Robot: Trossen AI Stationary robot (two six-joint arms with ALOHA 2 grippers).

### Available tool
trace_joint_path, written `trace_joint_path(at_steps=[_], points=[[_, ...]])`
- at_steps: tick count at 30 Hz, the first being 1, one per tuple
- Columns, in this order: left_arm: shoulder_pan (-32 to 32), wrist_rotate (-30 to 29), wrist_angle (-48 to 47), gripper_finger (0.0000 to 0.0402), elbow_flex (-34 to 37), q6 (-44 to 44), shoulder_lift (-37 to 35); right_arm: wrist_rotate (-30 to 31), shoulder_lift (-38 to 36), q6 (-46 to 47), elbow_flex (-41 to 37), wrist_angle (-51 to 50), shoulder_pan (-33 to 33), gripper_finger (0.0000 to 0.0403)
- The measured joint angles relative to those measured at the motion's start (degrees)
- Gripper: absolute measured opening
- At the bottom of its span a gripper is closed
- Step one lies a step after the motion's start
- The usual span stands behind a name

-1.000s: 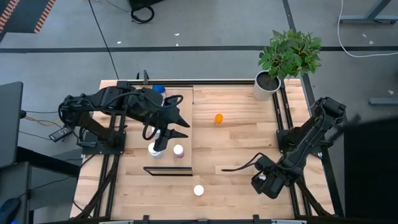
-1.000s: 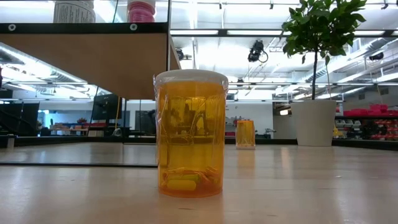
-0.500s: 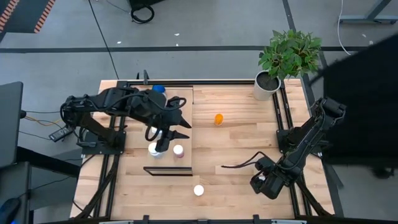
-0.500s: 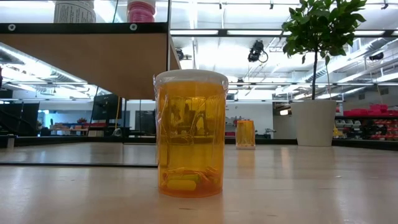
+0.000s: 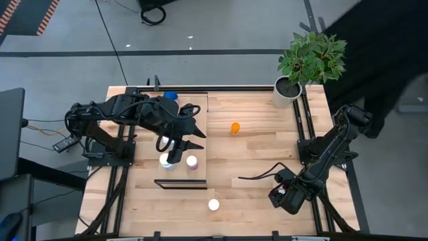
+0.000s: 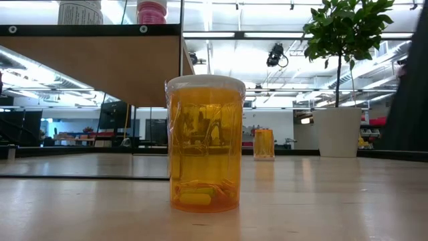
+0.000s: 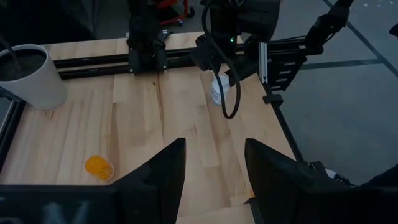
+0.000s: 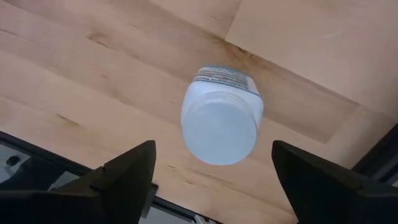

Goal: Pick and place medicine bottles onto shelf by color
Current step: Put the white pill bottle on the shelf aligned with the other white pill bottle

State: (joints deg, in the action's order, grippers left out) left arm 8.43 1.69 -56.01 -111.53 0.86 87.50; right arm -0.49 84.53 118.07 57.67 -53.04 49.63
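My right gripper (image 8: 214, 163) points down, open, above an upright white medicine bottle (image 8: 220, 122); its fingers stand on either side without touching. In the high view that gripper (image 5: 284, 195) hides the bottle. My left gripper (image 5: 192, 135) hovers open and holding nothing over the shelf (image 5: 198, 107). On the shelf stand a white bottle (image 5: 165, 161), a pink bottle (image 5: 192, 162) and a blue-capped one (image 5: 169, 96). An orange bottle with a white cap (image 5: 213, 205) stands on its base near the table's front edge. Another orange bottle (image 5: 235, 127) sits mid-table.
A potted plant in a white pot (image 5: 287, 92) stands at the far right corner. In the low view the shelf (image 6: 93, 60) is a raised board. A dark figure (image 5: 381, 40) passes beyond the table's right side. Bare wood lies between the shelf and my right arm.
Both arms and all the bottles have kept their places. Only the dark figure beyond the table's right side has moved through the picture.
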Motion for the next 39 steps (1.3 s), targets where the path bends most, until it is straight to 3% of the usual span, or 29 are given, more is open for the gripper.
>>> trace_joint_path(at_steps=[12, 19, 29, 34, 39], points=[[0.0, 0.0, 0.0, 0.0172, 0.0, 0.04, 0.0, 0.51, 0.12, 0.11, -0.25, 0.45, -0.43, 0.0327], [0.0, 0.02, -0.21, 0.0172, -0.02, 0.87, 0.0, -1.07, 0.18, 1.49, -5.48, 10.22, -2.41, 0.0327], [0.22, 0.02, -0.47, 0.0172, -0.02, 2.3, 0.0, -1.05, 0.35, 0.26, -6.4, 9.45, -3.1, 0.0326], [0.22, 0.02, -0.48, 0.0172, -0.02, 2.58, 0.0, -1.05, 0.33, 0.01, -6.4, 9.63, -3.08, 0.0301], [0.22, 0.02, -0.46, 0.0172, -0.02, 2.56, 0.0, -1.09, 0.33, -0.14, -6.36, 9.94, -3.08, 0.0246]])
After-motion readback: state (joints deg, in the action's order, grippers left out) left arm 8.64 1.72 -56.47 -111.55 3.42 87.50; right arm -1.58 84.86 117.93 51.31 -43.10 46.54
